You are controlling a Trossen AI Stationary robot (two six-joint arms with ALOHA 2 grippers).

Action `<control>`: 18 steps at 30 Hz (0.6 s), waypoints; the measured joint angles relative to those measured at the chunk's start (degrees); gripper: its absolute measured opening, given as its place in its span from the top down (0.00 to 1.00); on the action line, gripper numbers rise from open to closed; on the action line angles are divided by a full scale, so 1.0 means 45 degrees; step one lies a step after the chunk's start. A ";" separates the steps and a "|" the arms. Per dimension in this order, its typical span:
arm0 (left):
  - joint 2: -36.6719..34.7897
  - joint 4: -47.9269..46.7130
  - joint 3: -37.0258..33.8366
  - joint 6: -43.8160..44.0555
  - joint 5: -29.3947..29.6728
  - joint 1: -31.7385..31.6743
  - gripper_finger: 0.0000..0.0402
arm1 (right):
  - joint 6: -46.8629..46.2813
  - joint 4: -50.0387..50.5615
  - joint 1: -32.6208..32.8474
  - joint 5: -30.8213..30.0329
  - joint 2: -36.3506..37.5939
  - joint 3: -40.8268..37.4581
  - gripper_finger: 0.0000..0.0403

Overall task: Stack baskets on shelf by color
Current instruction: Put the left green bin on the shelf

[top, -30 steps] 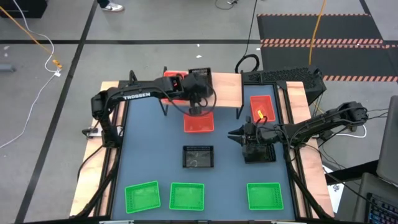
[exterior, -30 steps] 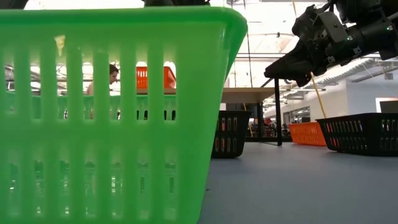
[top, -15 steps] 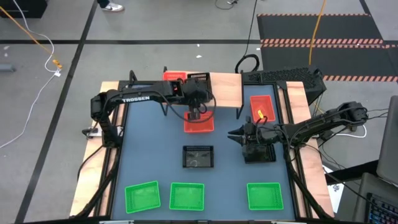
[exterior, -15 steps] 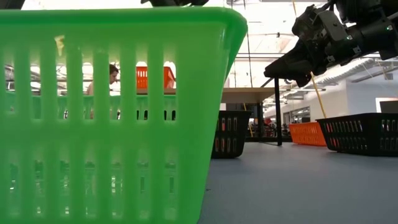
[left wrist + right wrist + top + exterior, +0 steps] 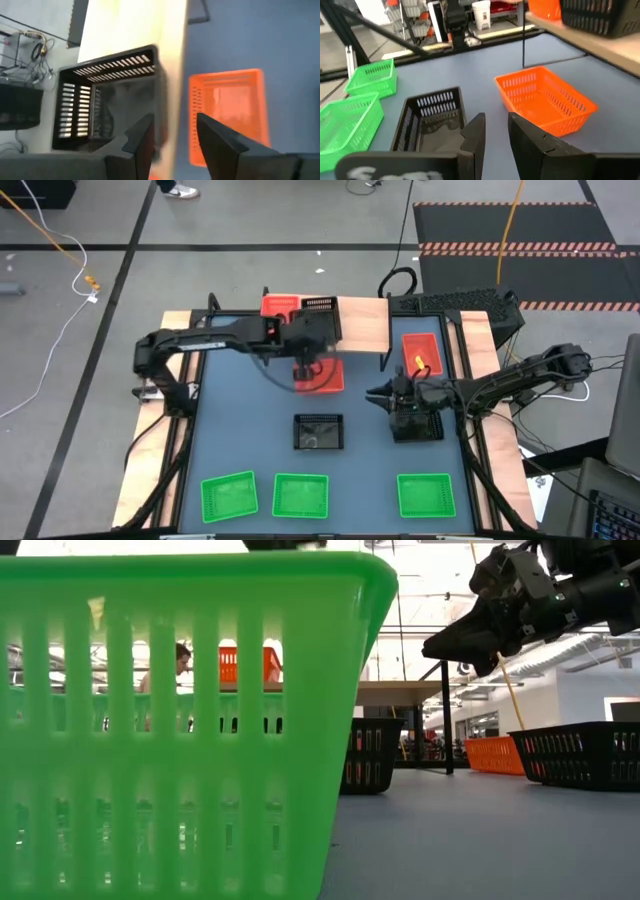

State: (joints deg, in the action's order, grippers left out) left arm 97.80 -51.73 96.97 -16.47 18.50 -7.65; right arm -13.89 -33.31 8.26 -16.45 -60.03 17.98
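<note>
The shelf [image 5: 362, 322] stands at the table's far side. On it a red basket [image 5: 279, 304] and a black basket [image 5: 320, 304] rest side by side on their bottoms. My left gripper [image 5: 312, 352] hovers open over the shelf's near edge, between that black basket [image 5: 107, 100] and a red basket [image 5: 227, 112] on the table below; nothing is between its fingers. My right gripper [image 5: 373, 395] is open and hangs still above the table, beside a black basket [image 5: 416, 426].
On the table are another black basket [image 5: 318, 431], a red basket [image 5: 422, 352] with a yellow thing in it, and three green baskets [image 5: 300, 495] along the near edge. One green basket [image 5: 180, 720] fills the low view. A person shows behind the table.
My left gripper has drawn back from the black basket on the shelf, going up and toward the table's left. The black basket, tilted a second ago, now sits flat on the shelf next to the red one.
</note>
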 joint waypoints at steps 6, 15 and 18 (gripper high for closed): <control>-0.1291 -0.1618 0.0023 0.2172 -0.0830 0.1635 0.62 | 0.0169 0.0027 -0.0071 0.0000 0.0005 0.0002 0.80; -0.1142 -0.4871 -0.0298 0.8465 -0.1778 0.5474 0.62 | -0.0598 -0.0046 0.0030 0.0034 0.0005 0.0004 0.80; -0.1127 -0.5160 -0.1022 0.9732 -0.1863 0.6865 0.62 | -0.0661 -0.0065 0.0276 0.0042 0.0005 0.0002 0.80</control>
State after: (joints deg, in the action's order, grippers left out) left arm 92.73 -74.95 92.38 27.33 10.12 23.25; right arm -16.86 -33.61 9.50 -16.26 -60.01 17.99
